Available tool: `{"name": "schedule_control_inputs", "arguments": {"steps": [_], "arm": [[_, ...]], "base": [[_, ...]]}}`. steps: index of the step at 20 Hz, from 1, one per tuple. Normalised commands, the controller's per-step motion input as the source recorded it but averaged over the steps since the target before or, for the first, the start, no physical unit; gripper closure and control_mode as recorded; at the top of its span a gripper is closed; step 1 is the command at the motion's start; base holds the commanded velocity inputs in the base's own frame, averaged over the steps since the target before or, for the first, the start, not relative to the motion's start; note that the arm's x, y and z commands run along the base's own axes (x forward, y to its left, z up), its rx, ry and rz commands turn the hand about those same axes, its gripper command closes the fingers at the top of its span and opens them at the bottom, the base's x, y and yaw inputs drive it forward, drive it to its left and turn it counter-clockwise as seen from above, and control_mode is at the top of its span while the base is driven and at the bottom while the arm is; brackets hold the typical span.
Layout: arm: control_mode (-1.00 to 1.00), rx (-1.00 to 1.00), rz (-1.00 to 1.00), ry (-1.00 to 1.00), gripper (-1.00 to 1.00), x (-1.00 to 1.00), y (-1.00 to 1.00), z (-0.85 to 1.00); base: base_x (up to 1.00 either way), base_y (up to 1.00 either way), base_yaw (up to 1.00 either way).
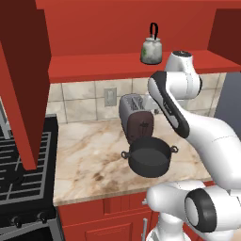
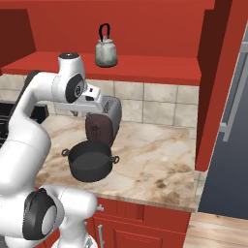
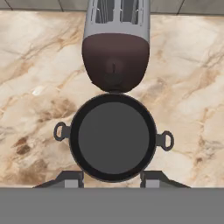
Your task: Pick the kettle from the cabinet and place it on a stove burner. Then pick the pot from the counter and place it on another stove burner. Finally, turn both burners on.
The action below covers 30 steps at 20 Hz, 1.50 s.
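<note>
The gripper (image 3: 112,178) looks straight down, its fingertips (image 3: 70,178) apart and holding nothing. Just above them at 12 o'clock sits the pot (image 3: 113,137), wide, shallow, dark grey-black, loop handles at 3 and 9 o'clock, on the marbled counter (image 3: 188,87). Beyond it, touching, stands the toaster (image 3: 116,48). The silvery kettle (image 1: 152,48), black-handled, stands on the red cabinet (image 1: 94,66) shelf.

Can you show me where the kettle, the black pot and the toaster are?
kettle (image 1: 152,51): left base view, on its rounded body.
pot (image 3: 113,138): hand view, on its inside bottom.
toaster (image 2: 102,125): right base view, on its dark-red end panel.
</note>
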Motion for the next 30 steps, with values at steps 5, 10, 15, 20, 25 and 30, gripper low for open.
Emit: {"name": "schedule_control_inputs", "arguments": {"steps": [5, 10, 15, 20, 25, 30], "arm": [[-1.00, 0.00, 0.00, -0.08, -1.00, -0.08, 0.00, 0.00], [-1.00, 0.00, 0.00, -0.11, -1.00, -0.23, 0.00, 0.00], [-1.00, 0.00, -0.01, -0.21, -1.00, -0.30, 0.00, 0.05], [-1.00, 0.00, -0.02, -0.22, -1.00, -0.21, 0.00, 0.19], [-1.00, 0.00, -0.03, -0.22, -1.00, -0.17, 0.00, 0.29], [-1.00, 0.00, -0.04, -0.17, -1.00, -0.06, 0.00, 0.31]], "base": [[0.00, 0.00, 0.00], [0.00, 0.00, 0.00], [0.00, 0.00, 0.00], [0.00, 0.00, 0.00], [0.00, 0.00, 0.00], [0.00, 0.00, 0.00]]}}
